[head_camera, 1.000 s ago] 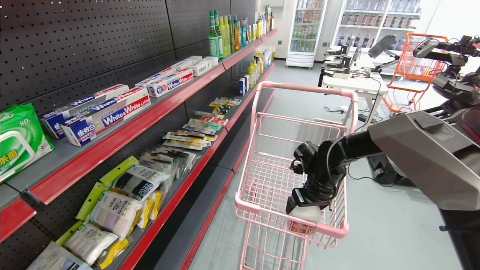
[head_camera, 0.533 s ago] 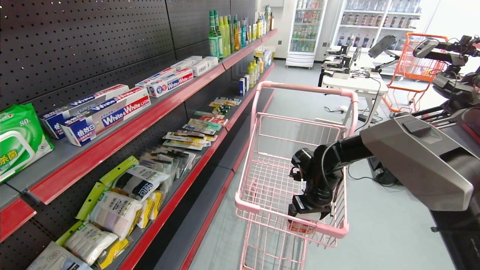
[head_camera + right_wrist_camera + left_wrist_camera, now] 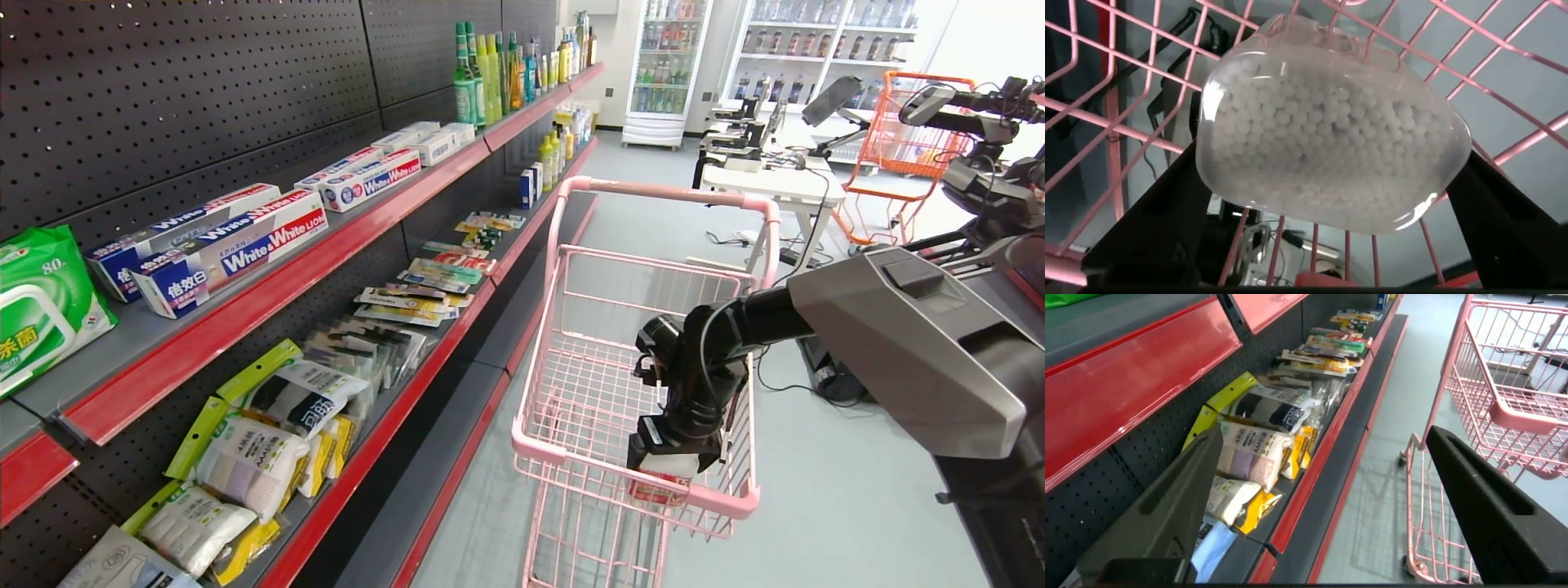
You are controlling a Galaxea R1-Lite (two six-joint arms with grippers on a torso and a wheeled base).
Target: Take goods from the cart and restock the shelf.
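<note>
one pink cart (image 3: 653, 193), one orange cart (image 3: 894, 143), one clear bead-filled jar (image 3: 1331, 139), one green wipes pack (image 3: 41, 302).

Grey floor (image 3: 816, 490), black pegboard wall (image 3: 163, 98), glass-door fridges (image 3: 665, 73) and white desk (image 3: 775, 184) behind.

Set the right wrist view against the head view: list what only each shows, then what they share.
Right wrist only: the white beads packed inside the clear tub, seen close up between the right gripper's jaws. Head only: the shelf with toothpaste boxes, and the cart handle. Both: the tub and the pink cart wires around it.
</note>
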